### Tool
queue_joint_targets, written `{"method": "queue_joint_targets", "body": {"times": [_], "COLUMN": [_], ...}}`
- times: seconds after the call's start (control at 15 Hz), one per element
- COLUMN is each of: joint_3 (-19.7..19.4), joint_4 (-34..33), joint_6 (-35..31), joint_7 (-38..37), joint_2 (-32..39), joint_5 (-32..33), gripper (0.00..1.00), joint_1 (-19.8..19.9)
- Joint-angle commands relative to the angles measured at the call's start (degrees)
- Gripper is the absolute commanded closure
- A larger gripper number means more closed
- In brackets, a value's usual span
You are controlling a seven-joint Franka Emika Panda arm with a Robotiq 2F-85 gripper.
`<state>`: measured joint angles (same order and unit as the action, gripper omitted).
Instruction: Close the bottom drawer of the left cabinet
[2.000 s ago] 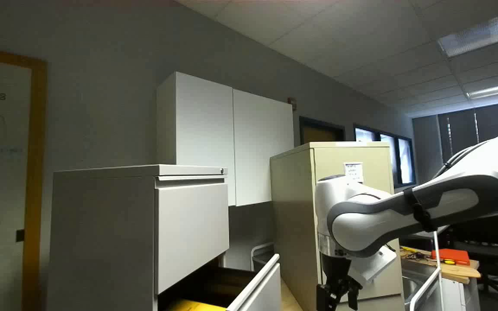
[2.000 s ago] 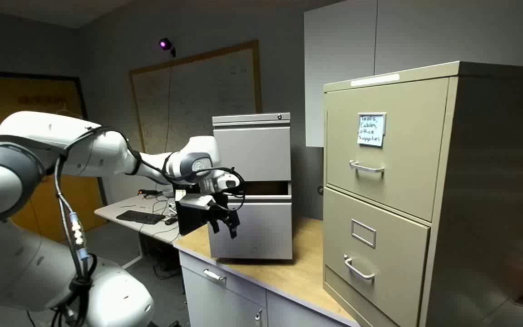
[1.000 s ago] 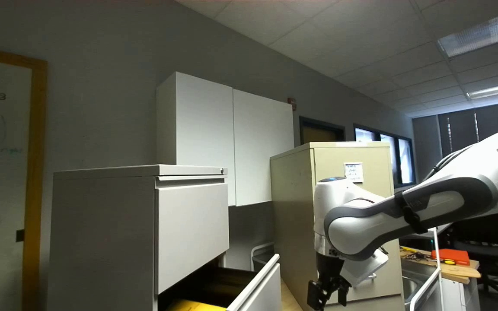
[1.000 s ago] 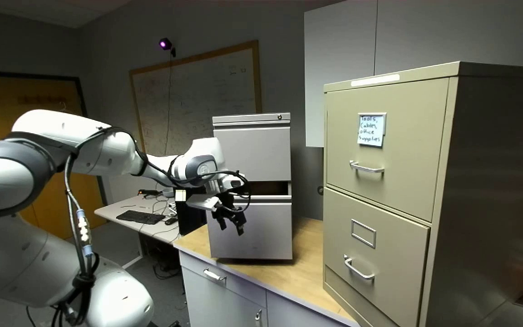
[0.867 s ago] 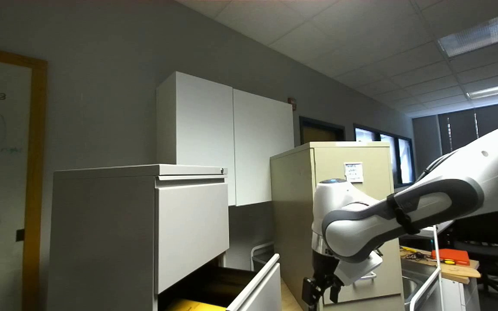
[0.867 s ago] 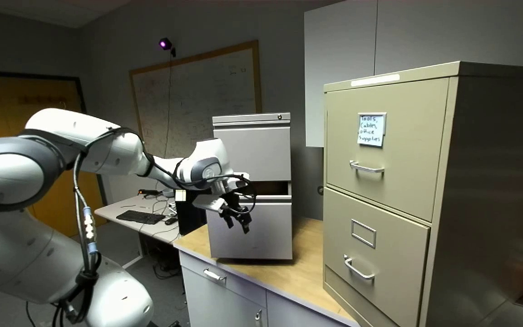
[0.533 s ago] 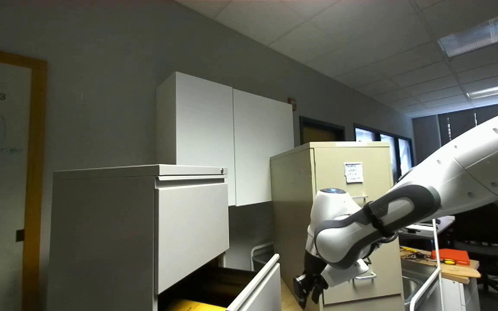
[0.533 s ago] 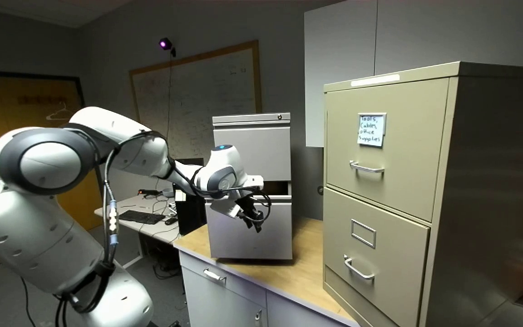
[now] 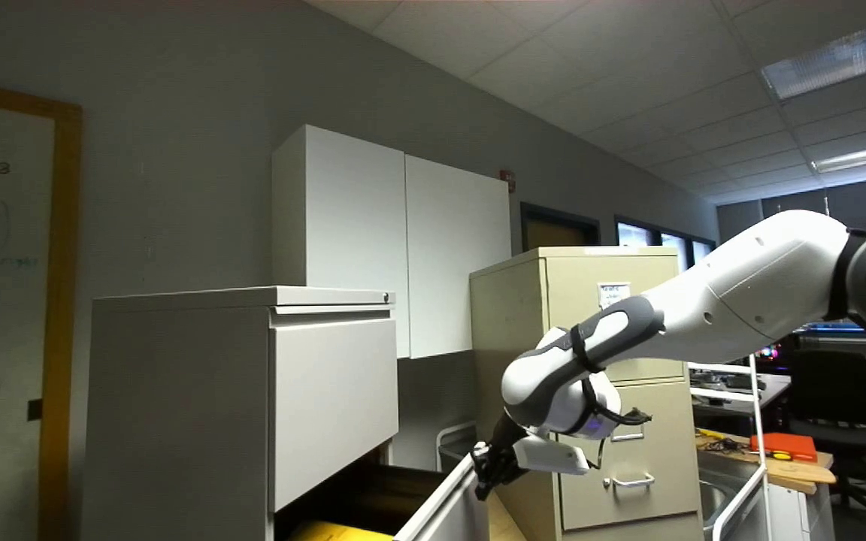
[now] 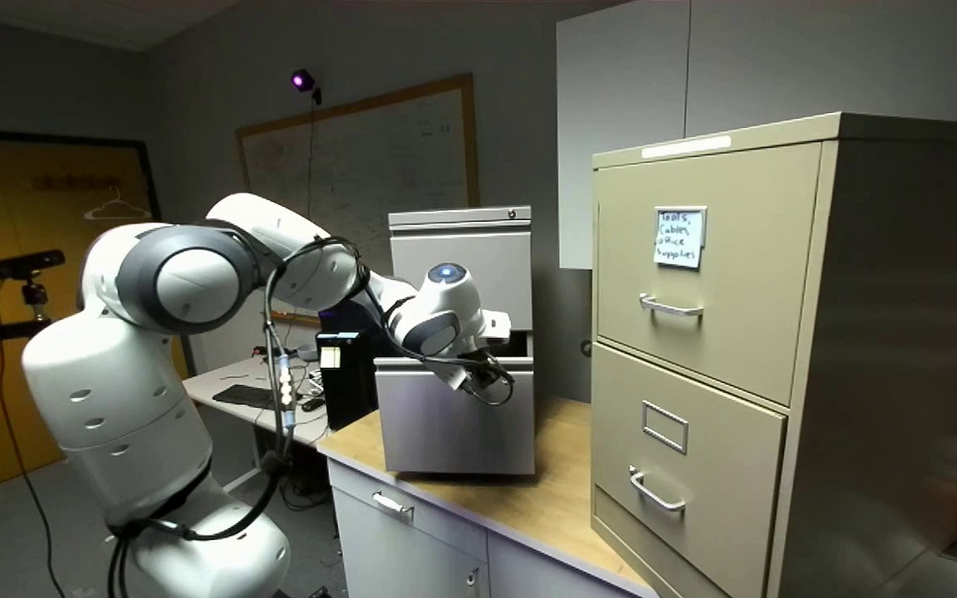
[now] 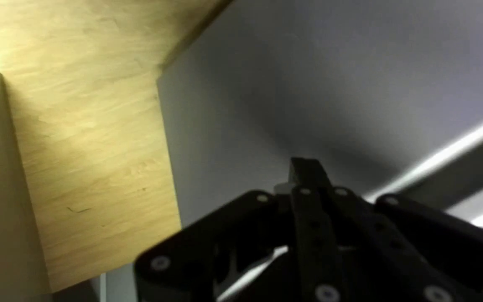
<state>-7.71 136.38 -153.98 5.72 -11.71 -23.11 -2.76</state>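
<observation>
While the left cabinet (image 9: 234, 413) has its bottom drawer (image 9: 463, 512) jutting rightward in an exterior view, the gripper (image 11: 306, 168) lies farther right of that cabinet, fingers together, nothing held; contact with the drawer unclear. Best push: level, centred, straight toward the cabinet.

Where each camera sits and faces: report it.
Wrist view: behind the black tool, which shows, facing down at the flat, grey-white metal bottom drawer.
An exterior view: beside the boxy, grey-white metal cabinet, facing past it; white arm and tool show.
An exterior view: opposite that cabinet's front, facing it and the beige metal filing cabinet; arm shows, tool partly.
Both exterior views share both cabinets.
</observation>
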Motion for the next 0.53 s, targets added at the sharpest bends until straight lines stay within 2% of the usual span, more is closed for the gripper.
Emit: {"method": "queue_joint_targets", "body": {"times": [0.0,0.33,0.47], "joint_3": [-2.08,-3.12,-2.52], "joint_4": [-8.24,-16.15,-18.85], "joint_6": [2.23,6.38,8.71], "joint_7": [9.63,21.89,24.54], "joint_2": [4.11,9.2,11.64], "joint_5": [-13.16,-29.0,-32.16], "gripper": [1.0,1.0,1.0], "joint_1": [-3.55,-5.23,-4.96]}}
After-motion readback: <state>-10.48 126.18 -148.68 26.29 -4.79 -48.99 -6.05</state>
